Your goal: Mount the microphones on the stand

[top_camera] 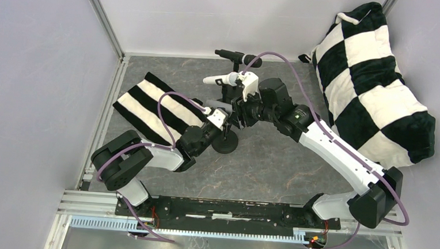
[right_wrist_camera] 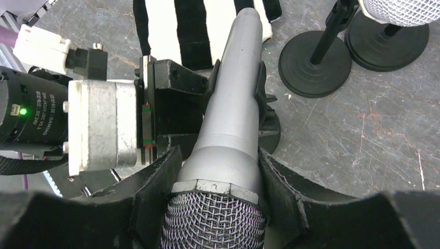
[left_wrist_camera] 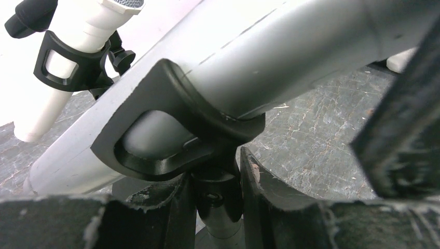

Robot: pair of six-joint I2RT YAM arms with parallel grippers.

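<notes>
Our right claw (right_wrist_camera: 218, 181) is half spread and pinches the silver-grey microphone (right_wrist_camera: 233, 104) by its body just under the mesh head, with one finger on each side. Our left claw (left_wrist_camera: 215, 197) is pressed together on the thin post of the stand (top_camera: 226, 143), directly below the black clip (left_wrist_camera: 155, 124). The silver-grey microphone lies tilted in this clip, its handle held between the two arms of the clip. Around it the place is crowded. The white microphone (top_camera: 220, 79) sits in its own clip just beside and behind, and the black microphone (top_camera: 239, 57) sits on a further holder near the back wall. In the right wrist view we see two round bases (right_wrist_camera: 314, 65) close together on the dark table (top_camera: 272, 168). The body of the left wrist is just beside the handle of the silver-grey microphone. A striped cloth (top_camera: 149, 106) lies at the left, partly under the left arm, and a checked cushion (top_camera: 376, 82) lies in the right back corner, well apart from the microphones
</notes>
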